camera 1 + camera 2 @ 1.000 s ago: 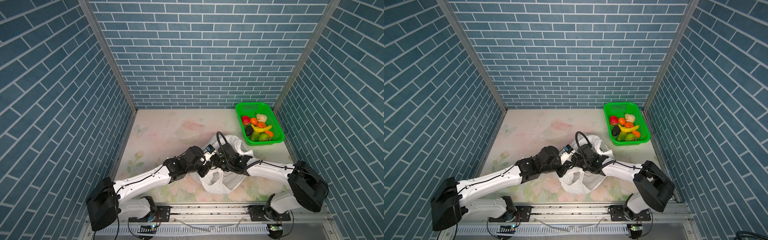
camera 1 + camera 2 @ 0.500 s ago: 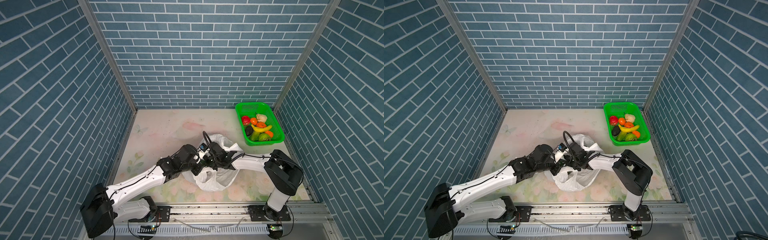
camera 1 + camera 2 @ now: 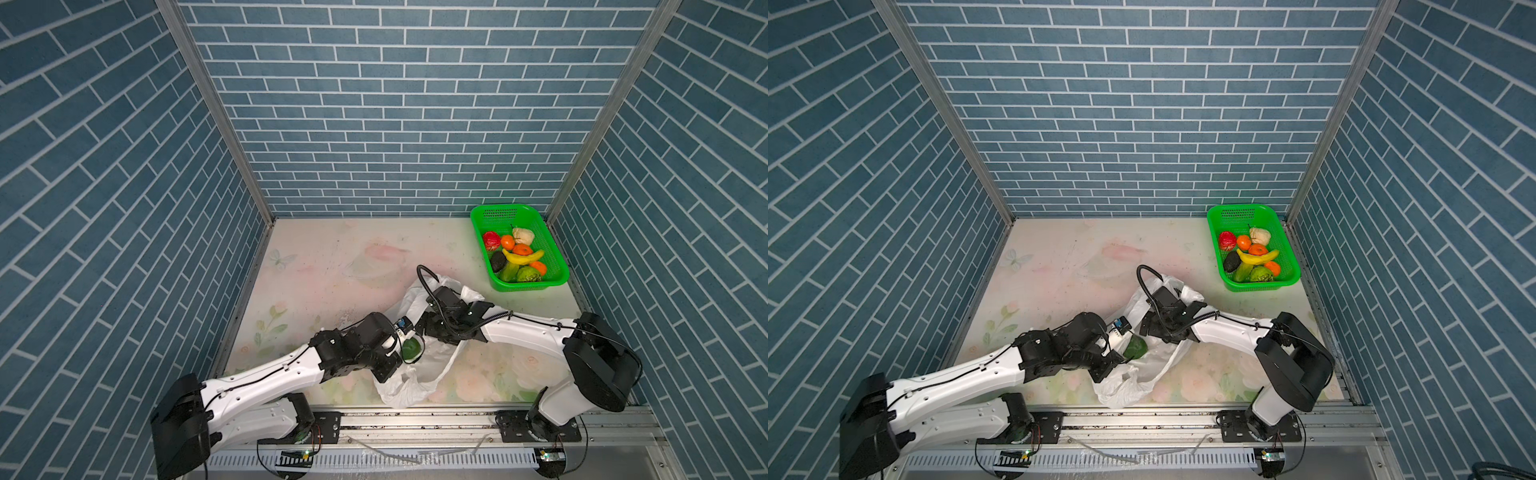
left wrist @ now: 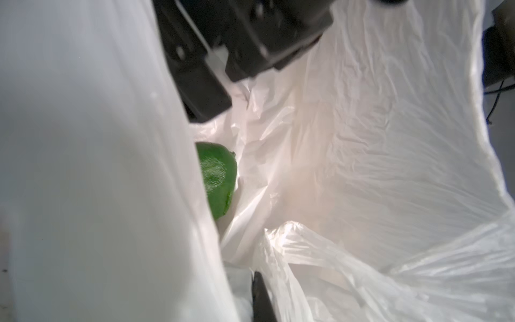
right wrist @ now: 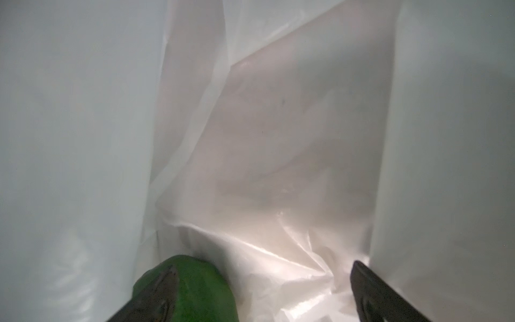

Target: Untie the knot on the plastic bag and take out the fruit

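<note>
The right claw [image 5: 263, 269] stands wide inside the plastic bag [image 3: 415, 390]. One of its dark fingers [image 5: 158, 292] seems to touch a green fruit [image 4: 218, 178]; the other is apart, over bare film. The left claw [image 3: 386, 372] is pinched tight on the bag's near-left rim and holds the mouth up and open. No knot shows anywhere and the mouth gapes, so I judge the untying done and the step in hand to be fetching out this one fruit visible in the bag.

The next move, as I judge it, is to shift the right claw until the fruit sits between both fingers. It should then close and lift clear without catching film, while the left grip holds firm.

The fruit is rounded and glossy with a faintly pebbled skin, so it is probably firm and slippery. The bag is thin, translucent, crinkled white film, limp and easily dragged. It lies on the pale floral counter [image 3: 332, 270], towards the near edge. At the far right a green mesh-walled basket [image 3: 505, 212] holds other fruit [image 3: 517, 257]: red, orange, a yellow banana, dark, cream and green.
</note>
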